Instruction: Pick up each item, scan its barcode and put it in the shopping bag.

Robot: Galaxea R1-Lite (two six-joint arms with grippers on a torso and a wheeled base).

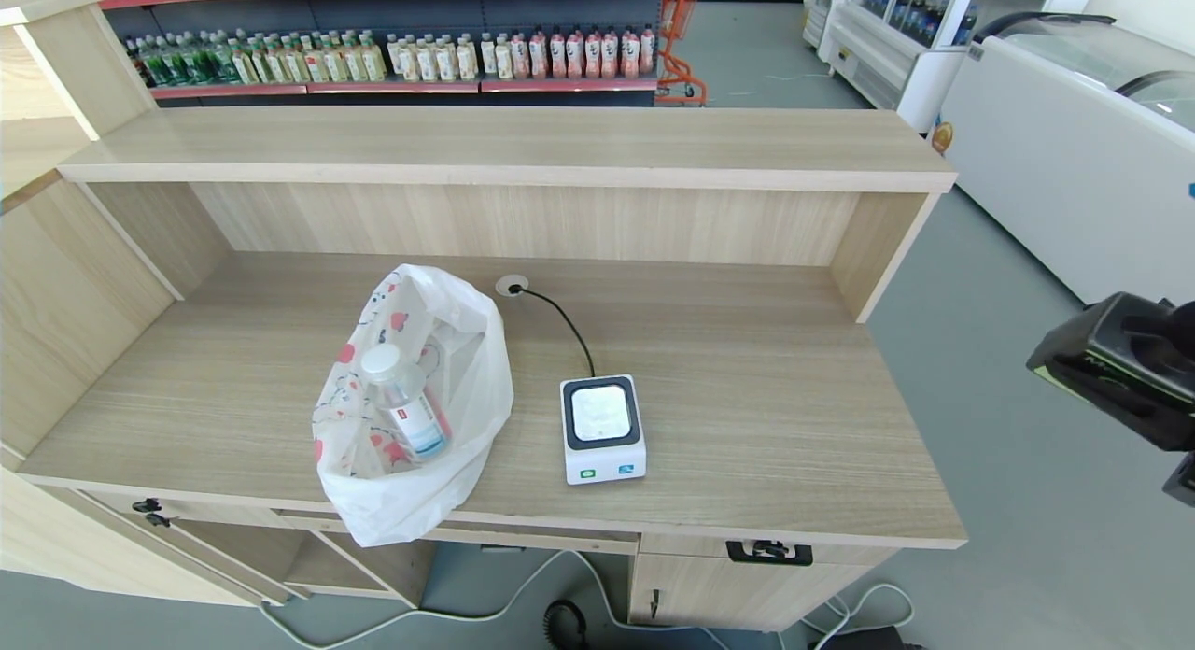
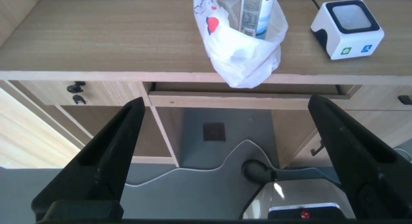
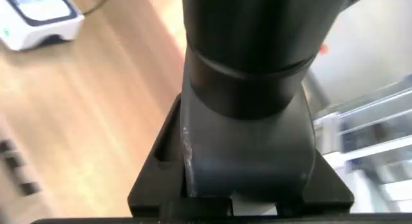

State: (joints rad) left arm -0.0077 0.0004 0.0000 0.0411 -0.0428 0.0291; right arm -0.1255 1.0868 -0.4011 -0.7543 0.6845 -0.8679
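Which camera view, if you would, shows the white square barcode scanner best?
The head view: the white square barcode scanner sits whole, window up, cable attached. Left wrist: whole, near a corner; right wrist: cropped.

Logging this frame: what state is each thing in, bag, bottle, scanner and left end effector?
shopping bag: open-mouthed, on the counter, sagging over its front edge.
bottle: capped, leaning inside the bag.
scanner: flat on the counter, cable attached.
left end effector: open, empty, in front of the counter.
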